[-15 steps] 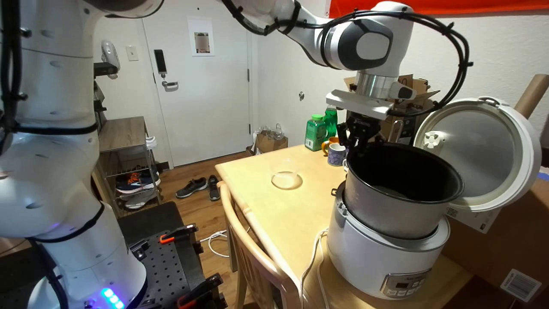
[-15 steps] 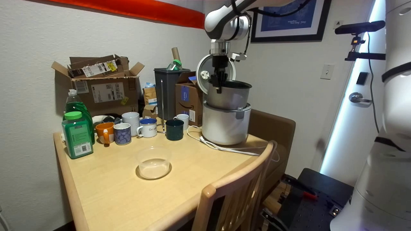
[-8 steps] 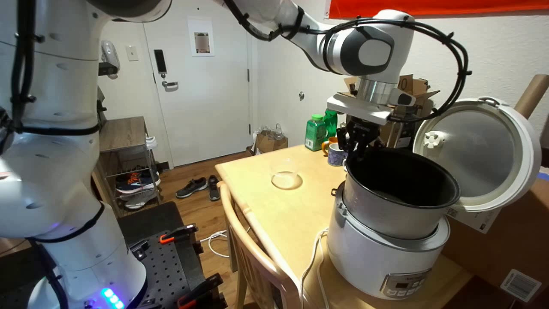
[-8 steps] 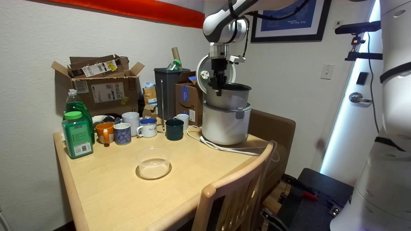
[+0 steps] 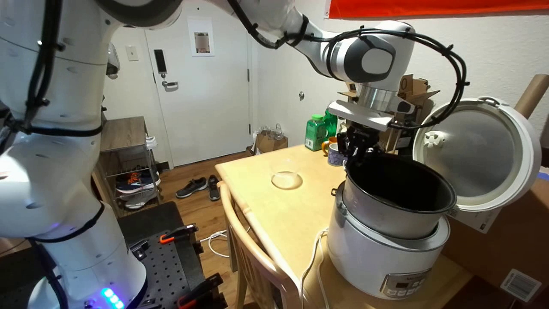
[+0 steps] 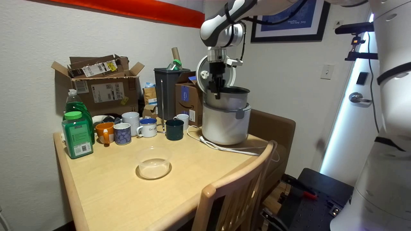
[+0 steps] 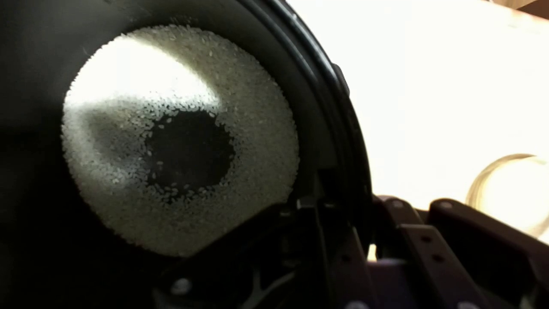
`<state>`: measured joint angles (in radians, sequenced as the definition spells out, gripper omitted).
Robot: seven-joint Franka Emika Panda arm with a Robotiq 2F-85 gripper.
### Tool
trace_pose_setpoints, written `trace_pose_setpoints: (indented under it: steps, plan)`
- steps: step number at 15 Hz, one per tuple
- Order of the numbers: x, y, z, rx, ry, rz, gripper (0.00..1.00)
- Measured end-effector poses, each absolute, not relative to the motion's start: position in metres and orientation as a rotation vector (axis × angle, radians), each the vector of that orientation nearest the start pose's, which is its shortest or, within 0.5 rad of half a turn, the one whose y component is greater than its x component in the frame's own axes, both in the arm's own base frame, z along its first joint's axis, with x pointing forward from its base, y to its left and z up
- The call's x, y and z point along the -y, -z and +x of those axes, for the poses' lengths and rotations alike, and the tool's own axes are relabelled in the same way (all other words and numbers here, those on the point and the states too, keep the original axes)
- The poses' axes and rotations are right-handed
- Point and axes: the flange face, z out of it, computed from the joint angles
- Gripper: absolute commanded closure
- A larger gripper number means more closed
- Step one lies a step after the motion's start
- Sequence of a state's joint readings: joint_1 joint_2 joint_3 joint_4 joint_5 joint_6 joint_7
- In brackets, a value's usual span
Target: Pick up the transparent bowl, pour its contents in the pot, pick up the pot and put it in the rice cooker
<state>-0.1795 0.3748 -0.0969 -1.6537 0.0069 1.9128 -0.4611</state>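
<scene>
The pot (image 5: 391,213) is partway into the rice cooker (image 5: 379,264), the pot's upper wall standing above the cooker's mouth, and the gripper (image 7: 359,209) is pinched on the pot's rim (straddling it, inside and out). Held from one side, with rice (image 7: 259,139) inside, it could tip and jam in the cooker, or drop crooked if released early.

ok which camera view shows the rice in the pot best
The wrist view: it looks down into the pot, so the rice shows as separate grains in a ring, though glare whitens part. In both exterior views no rice can be seen, only the pot's outer wall, rim and dark inside.
</scene>
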Motion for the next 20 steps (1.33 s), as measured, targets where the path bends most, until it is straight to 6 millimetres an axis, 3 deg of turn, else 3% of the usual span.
trace_pose_setpoints:
  steps: [13,20]
  plan:
    - [0.172,-0.349,0.638,0.295,-0.268,-3.089,0.98]
    - [0.172,-0.348,0.639,0.295,-0.278,-3.087,0.96]
